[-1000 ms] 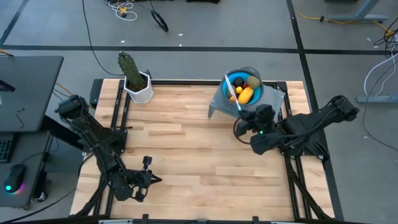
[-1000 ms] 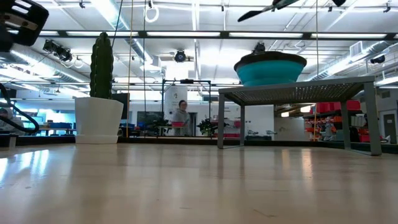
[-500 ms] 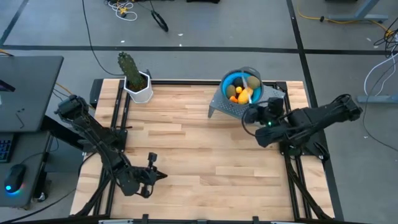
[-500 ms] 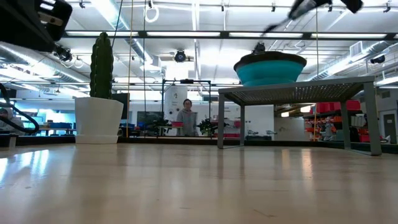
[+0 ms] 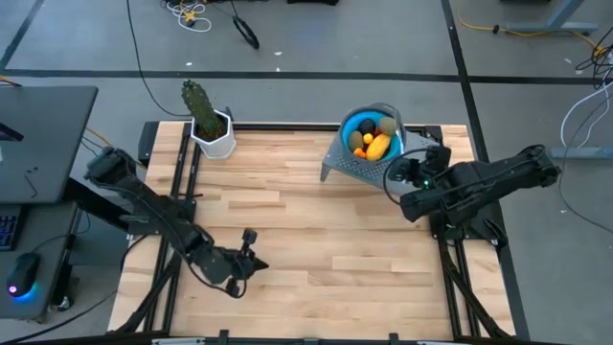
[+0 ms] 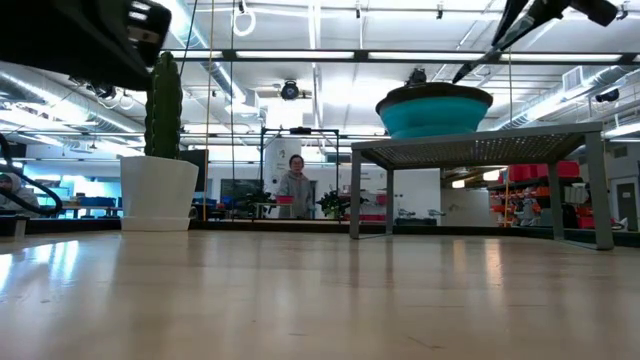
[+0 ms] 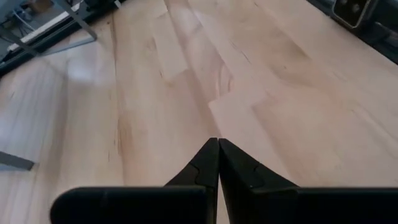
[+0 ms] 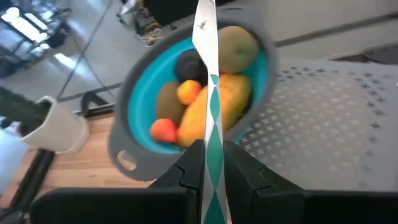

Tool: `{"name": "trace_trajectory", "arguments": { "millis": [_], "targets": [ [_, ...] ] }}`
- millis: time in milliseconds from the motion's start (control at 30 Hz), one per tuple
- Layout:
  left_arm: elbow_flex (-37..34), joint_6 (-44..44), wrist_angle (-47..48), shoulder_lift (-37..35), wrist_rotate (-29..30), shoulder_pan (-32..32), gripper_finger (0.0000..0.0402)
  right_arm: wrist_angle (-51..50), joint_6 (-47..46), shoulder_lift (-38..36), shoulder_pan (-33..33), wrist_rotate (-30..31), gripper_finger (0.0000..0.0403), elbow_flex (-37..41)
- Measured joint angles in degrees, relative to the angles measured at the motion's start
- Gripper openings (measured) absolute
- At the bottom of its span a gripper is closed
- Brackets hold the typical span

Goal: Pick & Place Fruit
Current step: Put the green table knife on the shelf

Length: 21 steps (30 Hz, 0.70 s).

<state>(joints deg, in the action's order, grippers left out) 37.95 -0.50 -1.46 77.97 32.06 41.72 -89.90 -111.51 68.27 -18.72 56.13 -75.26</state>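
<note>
**Fruit all in the bowl, right gripper pinching the knife**

Counts from the right wrist view: one yellow oblong fruit (image 8: 219, 102), two olive-brown ovals (image 8: 169, 98) (second one (image 8: 236, 46) on the opposite side of the bowl), one dark purple ball (image 8: 189, 63), two small orange pieces visible (image 8: 188, 93) and (image 8: 163, 130). Any more orange ones would be hidden under the others; cannot tell.

Container: one teal bowl (image 5: 351, 125) with a grey rim, sitting on a grey perforated stand (image 5: 347, 165) at the far side of the wooden table (image 5: 306, 230). All the fruit is inside it, none on the table.

One cactus (image 5: 198, 103) in a white pot (image 5: 215, 139) at the far left corner of the table.

Right gripper (image 5: 418, 172): just beside the bowl, over the stand, fingers pressed onto the slim knife (image 8: 210, 93), whose blade points up across the bowl.

Left gripper (image 5: 253, 264): low over the near-left table, fingers pressed together, holding nothing.

One person (image 6: 295, 186) stands in the room behind the table.
</note>
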Motion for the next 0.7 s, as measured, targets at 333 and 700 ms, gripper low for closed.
{"name": "trace_trajectory", "arguments": {
  "millis": [333,700],
  "targets": [
    [0.0,-7.0,-5.04,0.0,-14.13,-9.34,0.0018,-0.16,1.1,-0.53,4.44,-7.45,0.0043,0.17],
    [0.0,-9.93,-6.21,0.0,-22.65,-16.67,0.0018,-0.1,3.09,-1.87,7.33,-3.26,0.0044,0.21]
  ]
}}
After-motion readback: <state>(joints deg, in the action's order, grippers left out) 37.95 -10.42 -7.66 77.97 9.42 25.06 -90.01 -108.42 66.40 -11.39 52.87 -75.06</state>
